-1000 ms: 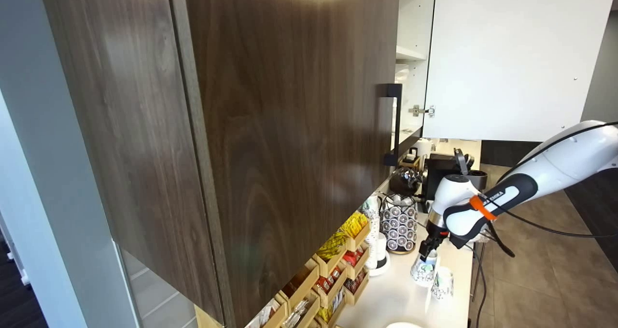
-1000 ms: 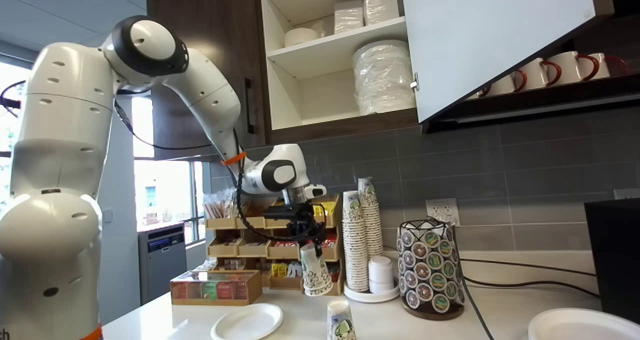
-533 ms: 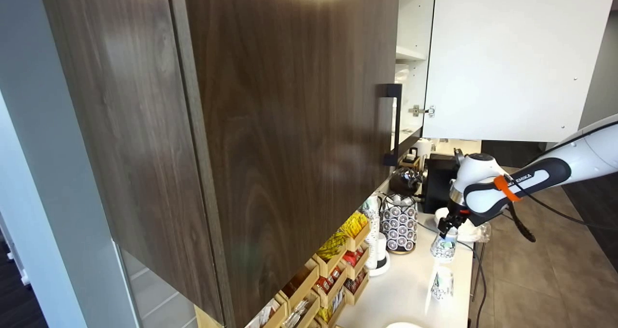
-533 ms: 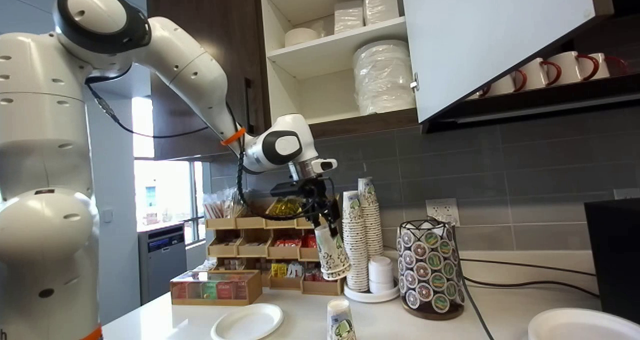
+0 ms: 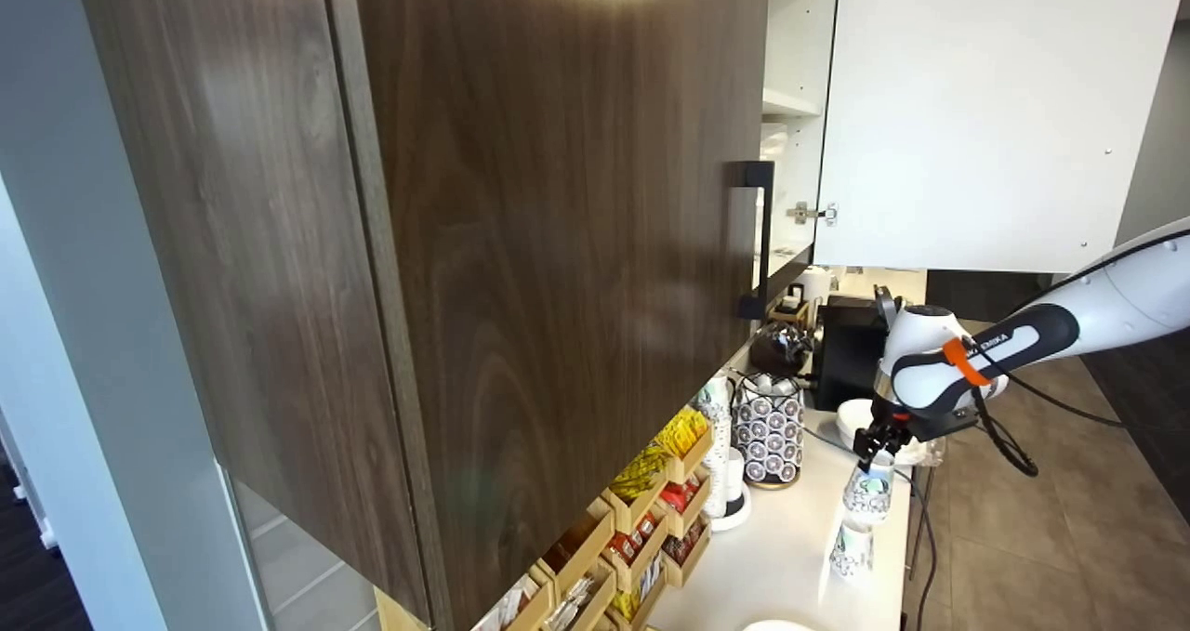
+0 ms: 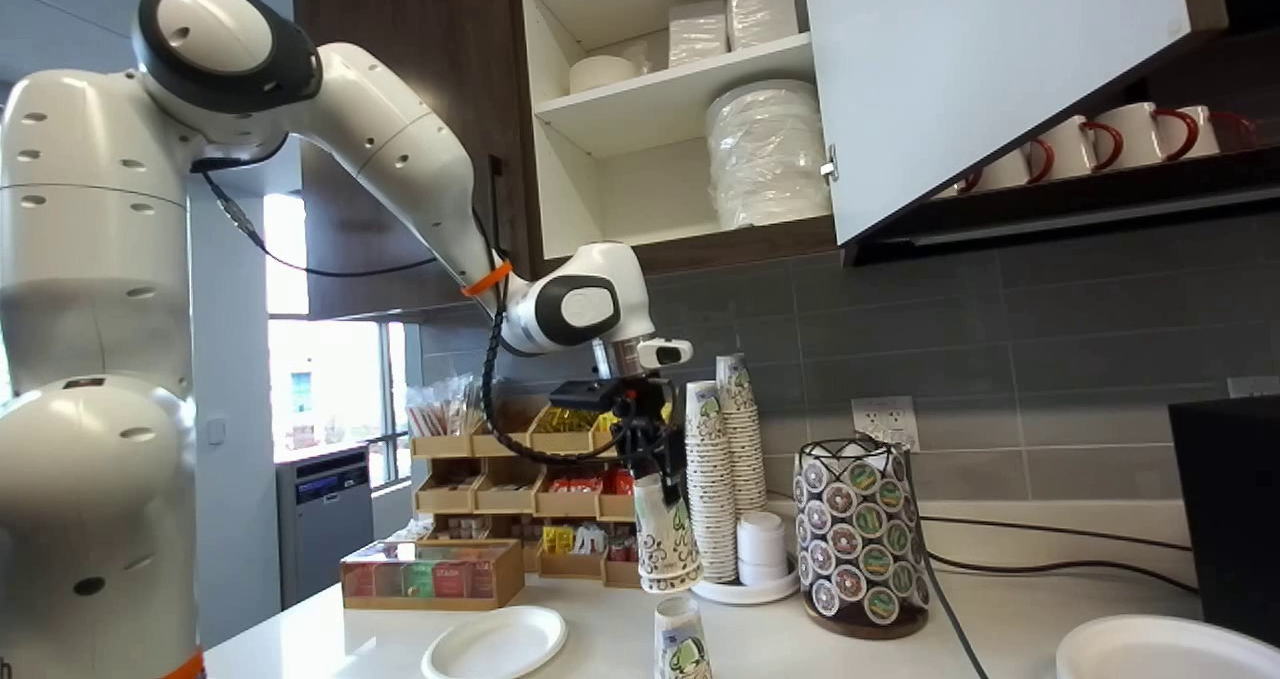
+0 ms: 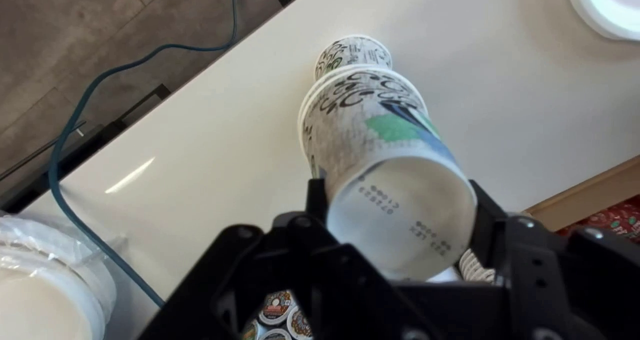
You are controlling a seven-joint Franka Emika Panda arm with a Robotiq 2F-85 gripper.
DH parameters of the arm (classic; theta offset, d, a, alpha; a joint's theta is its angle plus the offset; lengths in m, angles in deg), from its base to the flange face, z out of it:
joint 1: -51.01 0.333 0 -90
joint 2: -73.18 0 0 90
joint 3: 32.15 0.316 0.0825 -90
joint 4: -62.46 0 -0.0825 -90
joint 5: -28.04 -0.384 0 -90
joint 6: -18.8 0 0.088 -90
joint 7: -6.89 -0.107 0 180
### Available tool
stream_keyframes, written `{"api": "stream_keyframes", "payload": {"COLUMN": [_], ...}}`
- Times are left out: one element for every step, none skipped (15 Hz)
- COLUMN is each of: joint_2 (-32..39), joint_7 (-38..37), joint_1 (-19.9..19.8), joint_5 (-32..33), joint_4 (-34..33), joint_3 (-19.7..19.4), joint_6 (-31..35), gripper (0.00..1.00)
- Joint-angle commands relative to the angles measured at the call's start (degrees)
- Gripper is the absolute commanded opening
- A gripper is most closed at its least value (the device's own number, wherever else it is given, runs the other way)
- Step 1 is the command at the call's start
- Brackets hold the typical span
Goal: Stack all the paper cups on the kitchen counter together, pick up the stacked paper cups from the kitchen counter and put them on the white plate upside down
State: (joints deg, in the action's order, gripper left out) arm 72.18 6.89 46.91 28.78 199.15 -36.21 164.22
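Observation:
My gripper (image 6: 660,484) is shut on a small stack of patterned paper cups (image 6: 668,549), held mouth down and slightly tilted above the counter (image 6: 600,639). Two rims show at its lower end. In the wrist view, the gripper (image 7: 397,202) has a finger on each side of the held cups (image 7: 370,119), near their base. Another paper cup (image 6: 683,649) stands upside down on the counter, just below the held cups, with a small gap in this exterior view. It also shows in an exterior view (image 5: 852,554) and beyond the held rim in the wrist view (image 7: 354,54). The white plate (image 6: 495,644) lies on the counter.
Tall cup stacks (image 6: 708,489) stand on a round tray at the back. A coffee-pod holder (image 6: 862,544), a sachet rack (image 6: 570,504) and a tea box (image 6: 432,574) are on the counter. Wrapped plates (image 7: 45,290) and a cable (image 7: 75,114) are near its edge.
My gripper has carried the held cups up and to the right in an exterior view, then lowered them slightly. They are now just above the standing cup, which has not moved.

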Motion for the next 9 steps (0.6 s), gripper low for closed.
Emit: {"api": "stream_keyframes", "payload": {"joint_2": [4.66, 5.72, 6.94, 7.91, 8.89, 9.7, 10.51, 11.26, 12.02], "joint_7": [2.45, 3.04, 3.22, 2.98, 3.2, 3.48, 3.39, 3.31, 3.54], "joint_1": [0.19, 0.11, -0.05, -0.18, -0.33, -0.47, -0.56, -0.64, -0.78], "joint_5": [-4.62, -5.58, -6.04, -5.97, -6.31, -6.75, -6.75, -6.69, -7.04], "joint_4": [-2.73, -3.16, -3.74, -4.23, -4.76, -5.37, -5.94, -6.48, -7.04], "joint_3": [0.13, 0.2, 0.23, 0.21, 0.25, 0.36, 0.4, 0.43, 0.55], "joint_6": [-1.63, -1.66, -1.42, -1.05, -0.74, -0.79, -0.77, -0.78, -0.87], "gripper": [0.41, 0.41, 0.41, 0.41, 0.41, 0.41, 0.41, 0.41, 0.41]}}
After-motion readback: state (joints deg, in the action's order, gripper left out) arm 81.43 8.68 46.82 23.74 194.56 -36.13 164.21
